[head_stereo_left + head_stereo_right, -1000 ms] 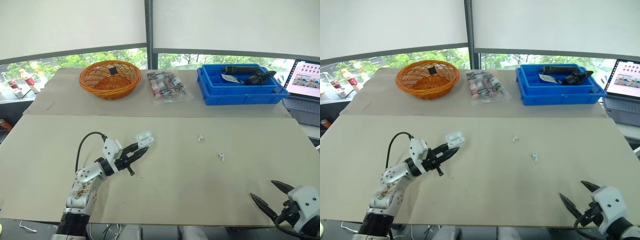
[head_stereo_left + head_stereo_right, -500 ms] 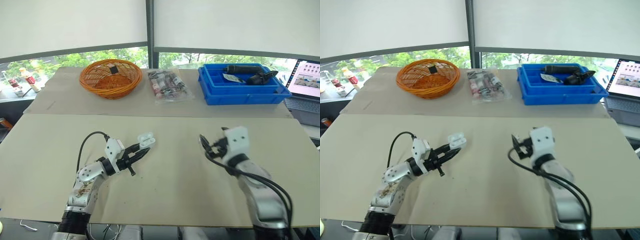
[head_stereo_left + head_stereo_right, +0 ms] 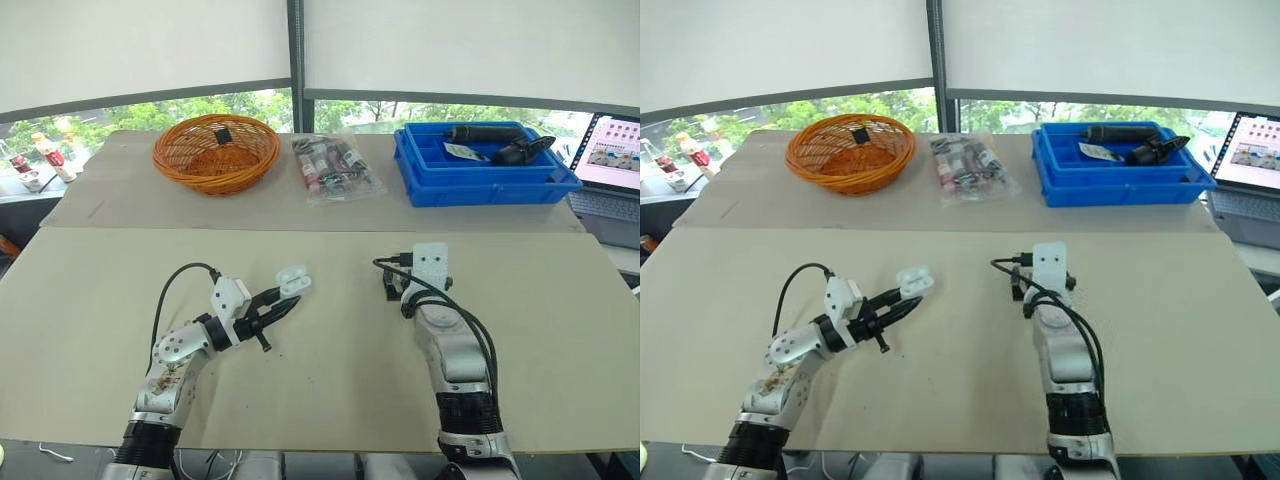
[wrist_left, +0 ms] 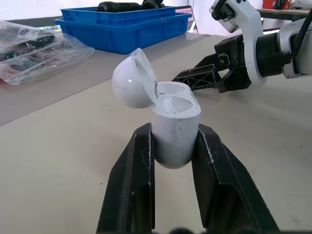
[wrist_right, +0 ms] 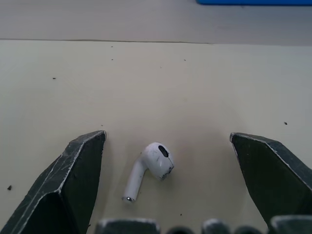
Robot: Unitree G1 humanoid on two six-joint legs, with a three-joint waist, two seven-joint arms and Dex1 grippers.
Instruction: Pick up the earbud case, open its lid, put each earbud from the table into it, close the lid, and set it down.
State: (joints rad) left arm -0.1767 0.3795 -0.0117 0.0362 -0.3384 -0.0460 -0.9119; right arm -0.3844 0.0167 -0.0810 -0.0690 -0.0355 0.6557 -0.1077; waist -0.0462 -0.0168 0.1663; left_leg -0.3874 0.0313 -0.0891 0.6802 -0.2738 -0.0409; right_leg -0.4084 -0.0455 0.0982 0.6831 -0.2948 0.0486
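Right gripper (image 5: pixel 166 136) sat low over the table (image 3: pixel 330 390), jaws spread wide, nothing held. Left gripper (image 3: pixel 277 311) was clamped on the earbud case (image 4: pixel 174 124), lid (image 4: pixel 134 78) flipped open. One earbud (image 5: pixel 151 168) lay on the table between the right fingers, touching neither.

Both head views look forward and down over the table (image 3: pixel 90 290), sharing almost the same scene. Each wrist view sits low and close to the tabletop; the left one faces the right gripper (image 4: pixel 183 80).
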